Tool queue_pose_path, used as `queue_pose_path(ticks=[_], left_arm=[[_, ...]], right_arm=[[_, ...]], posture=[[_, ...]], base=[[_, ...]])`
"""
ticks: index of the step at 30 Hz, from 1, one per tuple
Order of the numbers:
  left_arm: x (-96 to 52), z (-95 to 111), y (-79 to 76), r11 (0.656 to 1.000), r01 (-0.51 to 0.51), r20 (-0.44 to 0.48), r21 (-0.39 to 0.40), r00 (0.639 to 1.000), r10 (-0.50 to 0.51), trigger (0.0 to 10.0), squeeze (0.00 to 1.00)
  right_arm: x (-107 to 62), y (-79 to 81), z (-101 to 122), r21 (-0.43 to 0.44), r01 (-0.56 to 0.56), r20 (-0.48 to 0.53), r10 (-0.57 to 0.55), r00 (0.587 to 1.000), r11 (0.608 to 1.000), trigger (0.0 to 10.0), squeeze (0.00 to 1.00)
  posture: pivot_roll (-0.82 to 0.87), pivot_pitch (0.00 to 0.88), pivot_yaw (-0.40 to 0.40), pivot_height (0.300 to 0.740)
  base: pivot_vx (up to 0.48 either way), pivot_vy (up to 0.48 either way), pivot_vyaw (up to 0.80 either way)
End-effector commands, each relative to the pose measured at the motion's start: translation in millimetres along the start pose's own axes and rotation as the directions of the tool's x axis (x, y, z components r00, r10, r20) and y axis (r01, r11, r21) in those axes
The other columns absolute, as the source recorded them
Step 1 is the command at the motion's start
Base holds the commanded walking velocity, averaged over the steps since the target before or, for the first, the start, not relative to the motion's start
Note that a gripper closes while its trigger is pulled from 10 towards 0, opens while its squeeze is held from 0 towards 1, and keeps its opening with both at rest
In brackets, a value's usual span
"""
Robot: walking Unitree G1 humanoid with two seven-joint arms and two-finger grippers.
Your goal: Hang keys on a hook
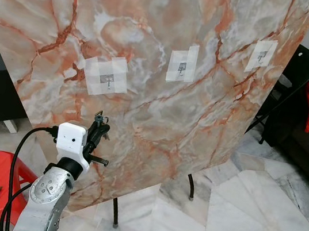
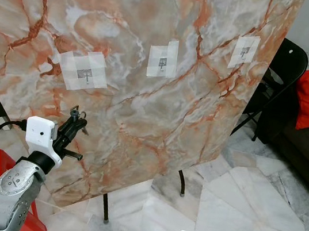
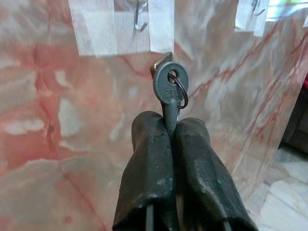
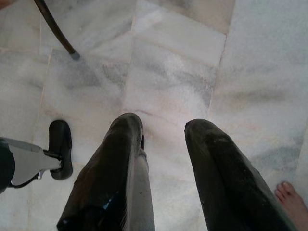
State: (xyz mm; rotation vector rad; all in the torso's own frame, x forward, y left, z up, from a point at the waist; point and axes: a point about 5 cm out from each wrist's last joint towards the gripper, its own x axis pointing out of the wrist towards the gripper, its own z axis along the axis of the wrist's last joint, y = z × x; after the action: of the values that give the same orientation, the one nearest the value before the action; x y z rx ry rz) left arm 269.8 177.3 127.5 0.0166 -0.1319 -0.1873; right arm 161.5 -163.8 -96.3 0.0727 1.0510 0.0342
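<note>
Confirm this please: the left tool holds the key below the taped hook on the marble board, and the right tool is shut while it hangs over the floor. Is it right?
One detail is wrong: the right tool is open, as the right wrist view shows a clear gap between its fingers over the floor. The rest stands: the left tool holds the key below the taped hook on the marble board.

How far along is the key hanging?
Pickup looks done: the left tool is shut on the dark grey metal key with its split ring, held up below the leftmost taped wire hook on the marbled pink board. Left: slipping the ring over that hook and releasing. The right tool hangs open.
</note>
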Motion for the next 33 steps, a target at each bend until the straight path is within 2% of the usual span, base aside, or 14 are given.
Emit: queue_pose_path(ticks=[1,7,17,23,33], left_arm=[[1.0,5,0.0,1.000,0.005,0.028,0.013,1.000,-0.005,10.0,0.00],[1.3,5,3.7,1.000,-0.013,0.030,0.016,0.999,0.012,10.0,0.00],[1.6,6,0.4,1.000,0.007,0.034,0.014,0.999,-0.007,10.0,0.00],[-4.2,3,-3.6,0.998,0.060,0.011,0.011,0.998,-0.060,10.0,0.00],[-8.5,7,0.5,0.999,0.053,0.019,0.014,0.998,-0.053,10.0,0.00]], right_arm=[[0.1,-0.4,2,0.002,0.003,0.009,-0.003,1.000,1.000,10.0,0.00],[0.1,-0.1,1,-0.001,0.000,0.008,0.000,1.000,1.000,10.0,0.00],[0.1,-0.2,2,-0.009,-0.002,0.009,0.002,1.000,1.000,10.0,0.00],[0.1,0.0,2,-0.005,-0.001,0.008,0.001,1.000,1.000,10.0,0.00],[0.2,0.7,1,0.001,-0.002,0.008,0.002,1.000,1.000,10.0,0.00]], posture=[[0.08,0.000,-0.064,0.740],[0.08,0.000,-0.061,0.740],[0.08,0.000,-0.064,0.740],[0.08,0.004,-0.064,0.740],[0.08,0.007,-0.061,0.740]], base=[[0.274,0.000,0.00],[0.280,0.000,0.00],[0.302,0.000,0.00],[0.000,0.000,0.00],[0.000,0.000,0.00]])
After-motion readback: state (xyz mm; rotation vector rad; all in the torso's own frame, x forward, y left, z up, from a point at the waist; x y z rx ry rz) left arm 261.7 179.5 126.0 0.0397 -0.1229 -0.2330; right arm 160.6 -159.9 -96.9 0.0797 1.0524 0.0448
